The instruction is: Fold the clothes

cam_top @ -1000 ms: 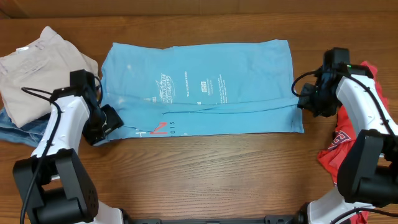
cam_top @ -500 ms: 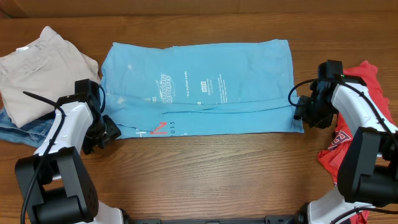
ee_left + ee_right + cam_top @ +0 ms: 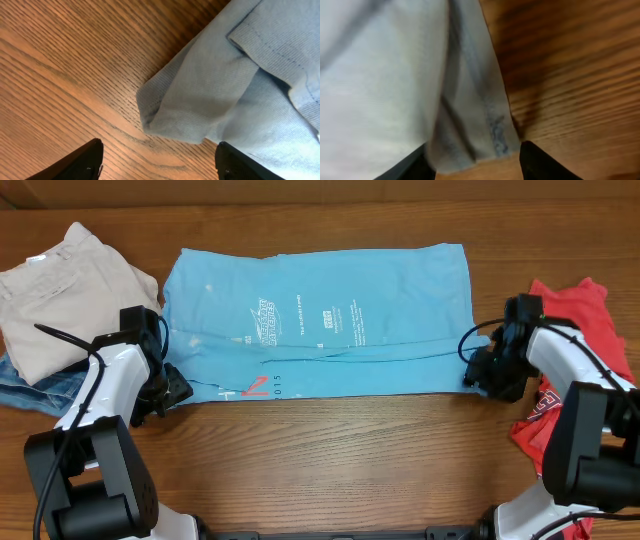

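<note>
A light blue T-shirt [image 3: 320, 320] with a printed logo lies flat across the middle of the wooden table, its near part folded over. My left gripper [image 3: 170, 392] is open at the shirt's near-left corner. In the left wrist view the bunched corner [image 3: 170, 117] lies just ahead of the open jaws [image 3: 160, 165], resting on the wood. My right gripper [image 3: 482, 376] is open at the near-right corner. In the right wrist view the hemmed corner [image 3: 470, 135] lies between the two spread fingers [image 3: 475, 167].
A pile of beige trousers [image 3: 60, 290] lies at the far left with denim [image 3: 30, 395] under it. A red garment [image 3: 570, 310] lies at the right edge, beside and under my right arm. Bare wood [image 3: 330, 450] runs along the front.
My right gripper has moved toward the front, down to the shirt's near-right corner. My left gripper has shifted and settled at the near-left corner. The shirt has not moved.
</note>
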